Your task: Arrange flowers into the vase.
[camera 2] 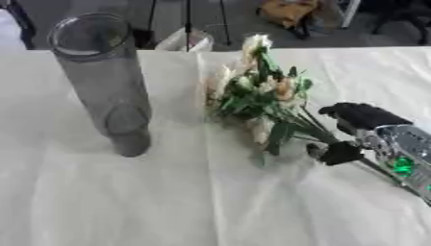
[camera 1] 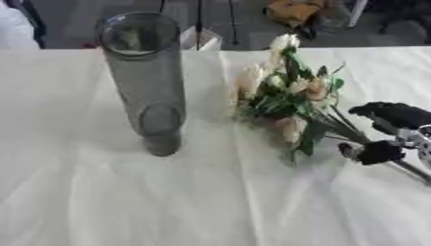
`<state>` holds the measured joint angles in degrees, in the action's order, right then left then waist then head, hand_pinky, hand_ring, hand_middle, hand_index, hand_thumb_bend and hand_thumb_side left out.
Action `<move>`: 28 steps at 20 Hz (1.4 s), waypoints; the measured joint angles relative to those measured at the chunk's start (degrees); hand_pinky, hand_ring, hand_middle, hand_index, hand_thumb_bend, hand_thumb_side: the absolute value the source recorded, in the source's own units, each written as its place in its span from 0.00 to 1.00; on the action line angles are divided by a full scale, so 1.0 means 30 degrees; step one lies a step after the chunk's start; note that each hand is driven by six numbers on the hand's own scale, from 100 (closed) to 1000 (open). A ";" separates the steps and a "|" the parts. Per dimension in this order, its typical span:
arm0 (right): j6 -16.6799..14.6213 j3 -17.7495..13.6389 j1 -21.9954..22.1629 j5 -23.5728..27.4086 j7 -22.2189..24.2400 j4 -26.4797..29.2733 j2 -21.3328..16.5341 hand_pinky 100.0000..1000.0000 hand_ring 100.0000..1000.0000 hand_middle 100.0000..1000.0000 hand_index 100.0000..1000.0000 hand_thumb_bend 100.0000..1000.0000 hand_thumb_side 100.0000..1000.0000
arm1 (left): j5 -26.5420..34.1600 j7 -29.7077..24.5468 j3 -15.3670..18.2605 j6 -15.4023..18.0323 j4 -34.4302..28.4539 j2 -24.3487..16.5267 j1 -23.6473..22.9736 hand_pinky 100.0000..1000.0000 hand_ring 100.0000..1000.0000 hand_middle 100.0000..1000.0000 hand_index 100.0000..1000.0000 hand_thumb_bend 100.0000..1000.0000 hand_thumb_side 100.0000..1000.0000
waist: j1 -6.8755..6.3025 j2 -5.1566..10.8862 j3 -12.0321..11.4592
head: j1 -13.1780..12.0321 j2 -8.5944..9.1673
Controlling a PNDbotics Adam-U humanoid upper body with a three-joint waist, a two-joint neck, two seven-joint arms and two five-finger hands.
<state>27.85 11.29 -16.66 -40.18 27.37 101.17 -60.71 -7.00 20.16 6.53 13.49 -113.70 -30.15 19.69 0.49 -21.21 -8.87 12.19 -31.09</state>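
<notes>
Right hand (camera 2: 349,132) is open at the flower bunch (camera 1: 290,98) stems; next, lift and tip them into the glass vase (camera 1: 145,81).

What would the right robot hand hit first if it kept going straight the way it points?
Probably the flower stems between its fingers, then the bouquet; the vase lies farther left.

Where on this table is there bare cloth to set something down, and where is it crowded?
Bare white tablecloth fills the whole near side, below the glass vase and the flowers. The far-left cloth beside the vase is bare too. A narrow bare strip runs between vase and flowers. It is crowded on the right, where the right hand is open at the flower stems.
</notes>
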 measured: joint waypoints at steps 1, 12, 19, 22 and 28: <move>-0.0043 0.0000 -0.0006 -0.0006 -0.0057 -0.0107 0.0004 0.76 0.85 0.87 0.97 0.14 0.54 | 0.0002 -0.0002 -0.0001 0.0002 0.0000 0.0001 0.0000 0.74 0.85 0.86 0.94 0.00 0.99 | -0.0002 -0.0002 0.0000 | 0.0004 0.0031; -0.0463 0.0256 -0.0346 0.0031 -0.0663 -0.1193 0.0314 0.73 0.82 0.83 0.93 0.15 0.50 | 0.0029 -0.0014 -0.0002 0.0011 0.0000 0.0097 0.0000 0.75 0.85 0.86 0.94 0.00 0.99 | -0.0004 -0.0153 -0.0120 | 0.0016 0.0147; -0.0837 0.0497 -0.0852 -0.0108 -0.0803 -0.1923 0.0388 0.73 0.82 0.84 0.94 0.15 0.49 | 0.0030 -0.0030 -0.0014 -0.0004 0.0000 0.0165 0.0000 0.75 0.85 0.86 0.94 0.00 0.99 | -0.0004 -0.0242 -0.0192 | 0.0065 0.0282; -0.1019 0.0614 -0.1150 -0.0342 -0.0872 -0.2249 0.0522 0.72 0.81 0.83 0.93 0.14 0.50 | 0.0031 -0.0060 -0.0063 -0.0035 0.0000 0.0172 0.0001 0.75 0.85 0.86 0.94 0.00 0.99 | -0.0004 -0.0275 -0.0235 | 0.0134 0.0313; -0.1180 0.0817 -0.1507 -0.0685 -0.1416 -0.2633 0.0832 0.65 0.72 0.73 0.86 0.06 0.52 | 0.0033 -0.0099 -0.0102 -0.0073 0.0000 0.0291 0.0001 0.75 0.85 0.86 0.94 0.00 1.00 | -0.0004 -0.0376 -0.0293 | 0.0205 0.0318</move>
<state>24.31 13.74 -21.18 -42.23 23.13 93.27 -58.21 -6.90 19.86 6.22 13.27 -113.70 -29.28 19.70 0.48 -22.34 -9.75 12.80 -30.13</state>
